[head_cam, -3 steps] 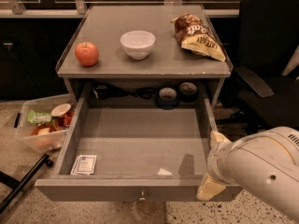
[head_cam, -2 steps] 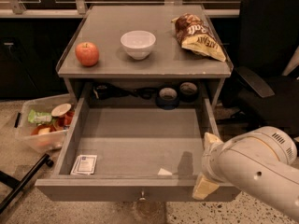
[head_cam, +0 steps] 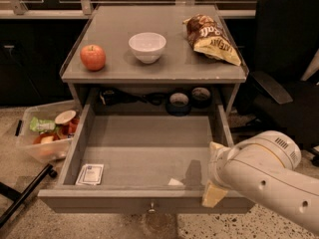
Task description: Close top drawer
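Observation:
The top drawer (head_cam: 144,156) is pulled far out of the grey cabinet. Its flat front panel (head_cam: 99,202) faces me and carries a small round metal knob (head_cam: 151,207). A small white card (head_cam: 90,174) lies in its front left corner and a white scrap (head_cam: 175,182) near the front right. My gripper (head_cam: 214,172) is at the drawer's front right corner, over the right wall and front panel. Its cream fingertips (head_cam: 213,195) stand apart, open and holding nothing. The white arm (head_cam: 264,176) comes in from the lower right.
On the cabinet top (head_cam: 114,71) sit a red apple (head_cam: 93,57), a white bowl (head_cam: 147,46) and a chip bag (head_cam: 212,39). Dark items (head_cam: 178,101) lie in the back of the drawer. A plastic bin (head_cam: 47,133) stands on the floor at left, a black chair (head_cam: 284,73) at right.
My gripper and arm have shifted a little left, toward the drawer's front right corner. The drawer has not moved.

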Robot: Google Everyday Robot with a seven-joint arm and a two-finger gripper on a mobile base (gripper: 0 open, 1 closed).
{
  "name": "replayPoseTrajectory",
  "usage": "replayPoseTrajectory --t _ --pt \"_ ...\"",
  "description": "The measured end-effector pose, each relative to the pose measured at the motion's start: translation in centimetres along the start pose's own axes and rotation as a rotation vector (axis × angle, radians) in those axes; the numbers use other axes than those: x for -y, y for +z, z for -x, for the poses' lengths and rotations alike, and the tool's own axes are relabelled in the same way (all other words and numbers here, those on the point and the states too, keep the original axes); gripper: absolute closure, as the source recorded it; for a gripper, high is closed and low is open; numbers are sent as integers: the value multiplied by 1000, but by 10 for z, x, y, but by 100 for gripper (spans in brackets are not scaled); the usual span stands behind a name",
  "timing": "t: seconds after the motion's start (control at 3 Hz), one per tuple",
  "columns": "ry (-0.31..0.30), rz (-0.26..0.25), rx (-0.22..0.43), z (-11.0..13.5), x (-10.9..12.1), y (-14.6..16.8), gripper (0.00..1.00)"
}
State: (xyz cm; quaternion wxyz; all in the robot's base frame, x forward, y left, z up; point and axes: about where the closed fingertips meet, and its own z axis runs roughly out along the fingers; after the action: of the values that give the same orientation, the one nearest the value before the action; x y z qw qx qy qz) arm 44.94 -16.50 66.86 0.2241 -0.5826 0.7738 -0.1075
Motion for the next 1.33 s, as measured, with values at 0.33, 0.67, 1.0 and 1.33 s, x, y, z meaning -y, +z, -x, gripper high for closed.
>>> replayPoseTrajectory --t 0.33,0.67,1.0,1.33 --pt "-24 -56 4 10 20 -4 42" --pt "-31 -102 19 18 38 -5 65" --pt "-41 -112 41 30 48 2 88" --pt "-36 -72 56 37 46 19 100"
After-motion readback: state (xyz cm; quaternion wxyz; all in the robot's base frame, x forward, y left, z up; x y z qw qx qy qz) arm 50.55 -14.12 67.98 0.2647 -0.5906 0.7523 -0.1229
